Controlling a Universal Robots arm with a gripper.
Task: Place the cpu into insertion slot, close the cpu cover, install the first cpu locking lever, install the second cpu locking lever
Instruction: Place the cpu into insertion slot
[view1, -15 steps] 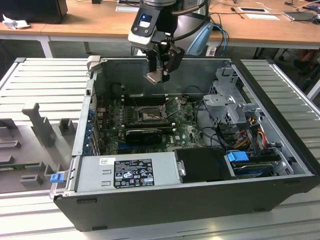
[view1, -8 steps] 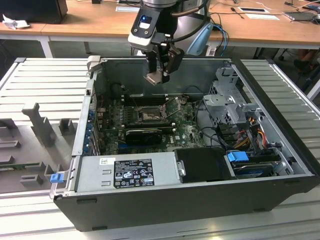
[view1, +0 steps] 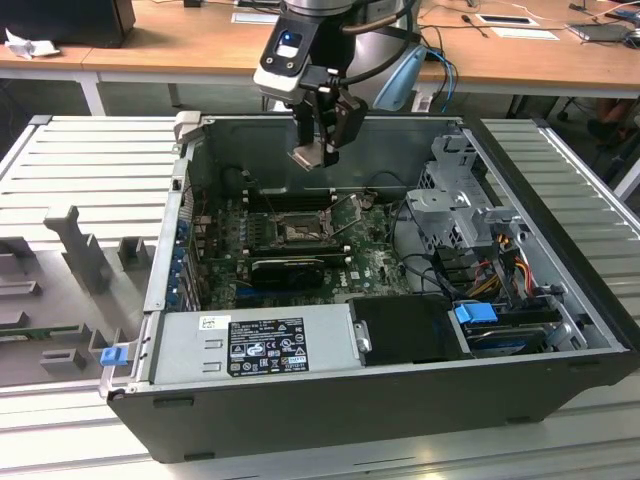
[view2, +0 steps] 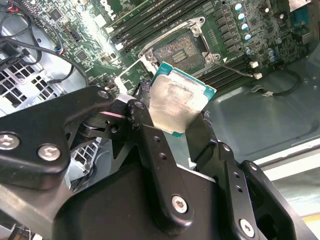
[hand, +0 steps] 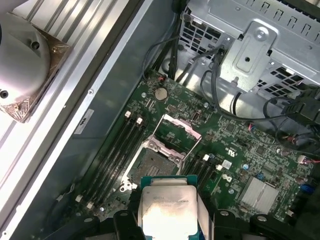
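The gripper clamps the cpu by its edges, over the open slot; the cover stands tipped up. Fingers hide the cpu's lower edge.

Exterior view overlooks case — wrist views share insertion slot.

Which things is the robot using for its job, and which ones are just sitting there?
For the job:
gripper, holding the chip
socket
metal cover, flipped open

Just sitting there:
grey power box
memory slots
drive cage
coin battery
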